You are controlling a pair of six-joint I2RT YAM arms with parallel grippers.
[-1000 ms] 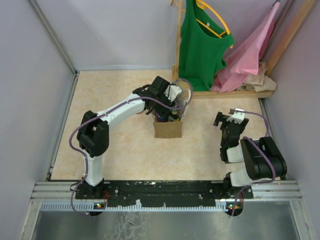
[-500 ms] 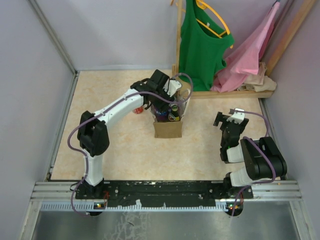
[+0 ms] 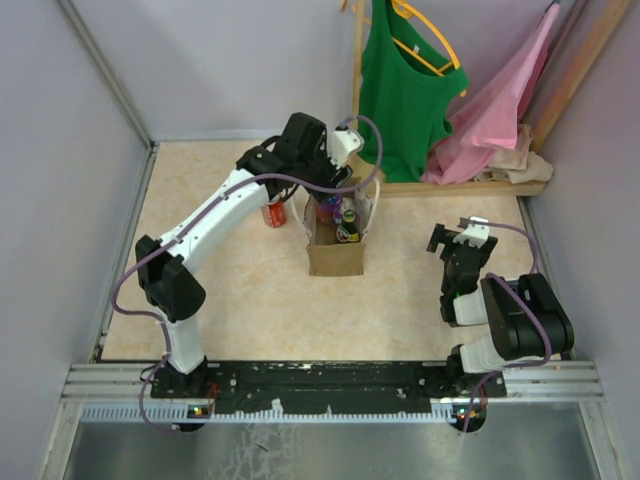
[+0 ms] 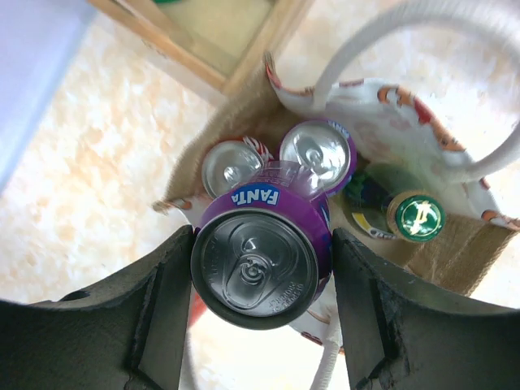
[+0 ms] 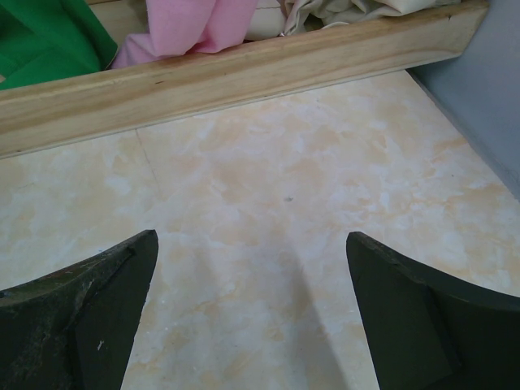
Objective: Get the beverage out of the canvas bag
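Left claw (image 4: 262, 280) has lifted Fanta can (image 4: 258, 252) above canvas bag (image 3: 335, 258).

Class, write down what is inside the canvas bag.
Inside the bag show a red can, a purple can and a green bottle cap. The Fanta can in the left pincer covers whatever lies beneath it.
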